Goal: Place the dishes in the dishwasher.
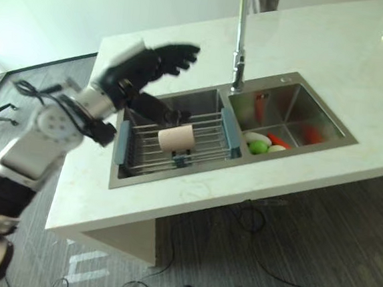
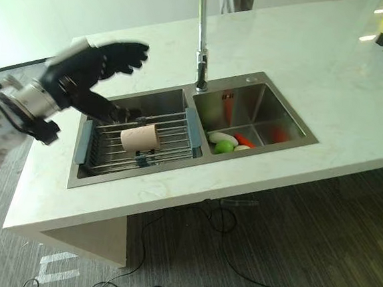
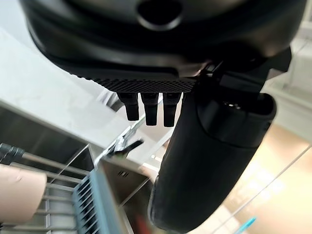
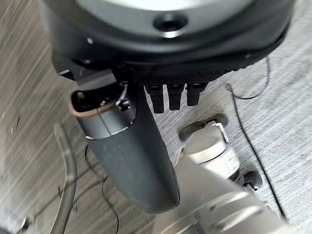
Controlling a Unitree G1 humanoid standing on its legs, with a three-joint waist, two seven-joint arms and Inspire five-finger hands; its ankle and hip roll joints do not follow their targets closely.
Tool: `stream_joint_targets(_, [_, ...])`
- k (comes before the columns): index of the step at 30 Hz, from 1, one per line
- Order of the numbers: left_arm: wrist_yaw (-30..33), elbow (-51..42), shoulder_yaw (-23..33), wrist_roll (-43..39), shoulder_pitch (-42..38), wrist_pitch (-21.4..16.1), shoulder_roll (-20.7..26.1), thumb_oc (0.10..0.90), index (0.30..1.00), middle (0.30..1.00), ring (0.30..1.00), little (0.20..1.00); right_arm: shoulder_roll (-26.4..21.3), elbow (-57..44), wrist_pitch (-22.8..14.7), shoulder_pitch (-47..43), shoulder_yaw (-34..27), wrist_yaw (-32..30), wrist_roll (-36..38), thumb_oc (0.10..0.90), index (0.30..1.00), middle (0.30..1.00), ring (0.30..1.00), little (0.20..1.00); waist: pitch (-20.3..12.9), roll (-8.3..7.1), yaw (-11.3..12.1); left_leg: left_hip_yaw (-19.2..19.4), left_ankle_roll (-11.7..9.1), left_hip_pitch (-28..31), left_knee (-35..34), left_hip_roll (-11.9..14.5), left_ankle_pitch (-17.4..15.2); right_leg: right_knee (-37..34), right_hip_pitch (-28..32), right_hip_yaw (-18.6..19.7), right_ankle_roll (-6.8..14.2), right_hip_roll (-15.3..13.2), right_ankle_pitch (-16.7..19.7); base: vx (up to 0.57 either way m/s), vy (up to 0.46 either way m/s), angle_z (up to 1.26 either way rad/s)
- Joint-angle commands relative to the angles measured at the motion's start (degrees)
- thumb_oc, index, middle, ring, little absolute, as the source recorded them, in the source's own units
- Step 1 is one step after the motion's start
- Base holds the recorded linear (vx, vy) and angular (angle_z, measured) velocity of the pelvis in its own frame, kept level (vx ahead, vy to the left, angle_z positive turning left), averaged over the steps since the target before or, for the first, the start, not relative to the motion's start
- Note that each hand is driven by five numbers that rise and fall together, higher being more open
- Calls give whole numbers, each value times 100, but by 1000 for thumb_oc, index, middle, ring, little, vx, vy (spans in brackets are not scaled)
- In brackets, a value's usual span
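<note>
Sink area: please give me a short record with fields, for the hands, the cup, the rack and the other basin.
left hand: open, fingers straight, raised above the left basin, holding nothing
right hand: held low over the grey floor, holding nothing
cup: beige, lying on its side on the rack, not touched by a hand
rack: wire rack with blue ends, across the left basin of the sink
right basin: holds a green round item, a white oval item and orange-red items
faucet: stands behind the divider between the basins
</note>
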Motion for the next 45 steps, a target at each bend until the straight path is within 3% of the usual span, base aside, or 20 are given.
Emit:
stream_joint_targets(1, [12, 209, 663, 819, -686, -211, 51, 800, 900, 900, 900, 900, -143, -23, -158, -1, -111, -23, 133, 800, 900, 900, 900, 900, 57, 95, -30, -336, -178, -116, 569, 62, -926, -443, 319, -93, 558, -401, -136, 12, -5, -19])
stream_joint_targets(9, [149, 495, 330, 1826, -656, 64, -174, 800, 900, 900, 900, 900, -144, -266, -297, 86, -83, 144, 171, 800, 900, 900, 900, 900, 248, 128, -186, -283, -119, -165, 569, 11, -938, -443, 174, 15, 557, -398, -78, -5, 21, -11])
stream_joint_targets(15, [406, 549, 386, 2440, -433, -83, 11, 800, 900, 900, 900, 900, -148, -418, -336, 51, -48, 210, 153, 800, 900, 900, 900, 900, 362, 197, -165, -308, -105, -230, 569, -45, -920, -443, 103, 13, 557, -434, -57, 7, 53, -3])
stream_joint_targets(25, [917, 415, 1393, 1466, 383, -267, 19, 800, 900, 900, 900, 900, -130, -422, -255, 53, -93, 210, 77, 800, 900, 900, 900, 900, 465, 193, 6, -409, -85, -265, 569, -96, -896, -443, 113, -66, 540, -491, -77, 35, 28, 4])
stream_joint_targets(30, [1035, 487, 1843, 1466, 810, -486, -60, 800, 900, 900, 900, 900, -138, -466, -230, 27, -117, 260, 3, 800, 900, 900, 900, 900, 510, 189, 70, -455, -90, -283, 569, -103, -878, -443, 116, -92, 532, -503, -89, 23, 17, 1])
stream_joint_targets(45, [1180, 456, 1825, 1479, 812, -546, -104, 800, 900, 900, 900, 900, -235, -504, -166, -109, -97, 388, -46, 800, 900, 900, 900, 900, 762, 125, 64, -515, -76, -398, 569, -109, -831, -443, -5, -64, 518, -493, -52, 23, 9, 0])
